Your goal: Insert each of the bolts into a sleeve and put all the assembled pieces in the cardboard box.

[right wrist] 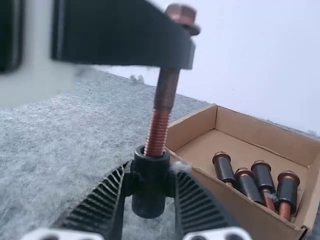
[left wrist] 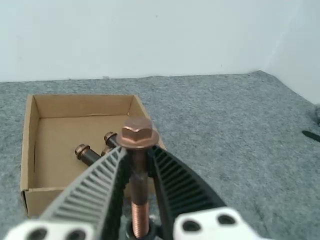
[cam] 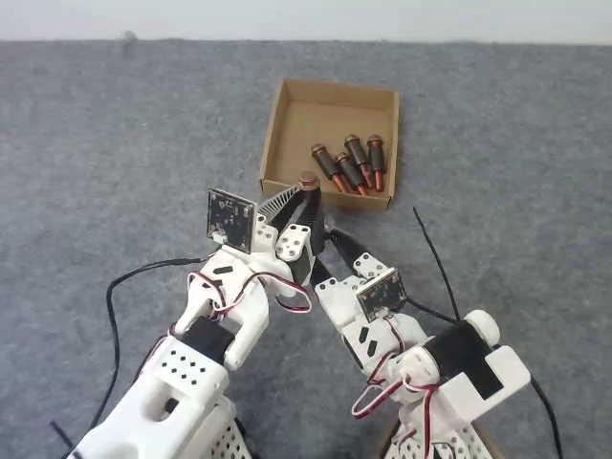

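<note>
My left gripper (left wrist: pixel 136 175) is shut on a copper bolt (left wrist: pixel 137 165), hex head up, just in front of the cardboard box (cam: pixel 279 115). The bolt's threaded tip (right wrist: pixel 157 135) sits in the mouth of a black sleeve (right wrist: pixel 149 182), which my right gripper (right wrist: pixel 149 192) is shut on from below. In the high view both grippers meet near the box's front wall, with the bolt head (cam: pixel 308 180) showing above the left gripper (cam: pixel 304 206). Several assembled bolts in sleeves (cam: pixel 349 164) lie inside the box on its right side; the wrist views show them too (right wrist: pixel 252 180) (left wrist: pixel 92 152).
Grey carpet (cam: pixel 115 143) covers the table all around. Black cables (cam: pixel 435 258) trail beside the right arm and another (cam: pixel 120 287) loops left of the left arm. The left half of the box floor (cam: pixel 301 120) is bare.
</note>
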`<state>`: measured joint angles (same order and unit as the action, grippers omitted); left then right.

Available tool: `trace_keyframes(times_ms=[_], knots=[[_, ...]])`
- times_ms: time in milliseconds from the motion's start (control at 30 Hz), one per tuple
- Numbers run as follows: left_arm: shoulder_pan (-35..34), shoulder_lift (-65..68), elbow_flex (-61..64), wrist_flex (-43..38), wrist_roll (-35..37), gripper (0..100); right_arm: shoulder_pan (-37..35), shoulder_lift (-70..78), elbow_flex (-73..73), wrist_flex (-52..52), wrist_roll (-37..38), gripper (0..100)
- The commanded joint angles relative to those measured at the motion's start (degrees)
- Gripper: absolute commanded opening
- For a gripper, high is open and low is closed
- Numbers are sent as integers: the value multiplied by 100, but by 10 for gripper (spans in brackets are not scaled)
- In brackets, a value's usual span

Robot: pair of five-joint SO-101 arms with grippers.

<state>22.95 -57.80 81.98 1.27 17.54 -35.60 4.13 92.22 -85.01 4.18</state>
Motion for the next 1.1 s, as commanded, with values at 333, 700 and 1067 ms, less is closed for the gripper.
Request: trace_keyframes(times_ms=[333,700,1067], knots=[[26,-176,-22,26,-18,10,127,-84,-167,-198,132,6],[26,-167,277,0,-387,10,242,-92,-158,-444,123,6],[70,-167,664,0,-396,11,251,-92,-105,-488,123,6]])
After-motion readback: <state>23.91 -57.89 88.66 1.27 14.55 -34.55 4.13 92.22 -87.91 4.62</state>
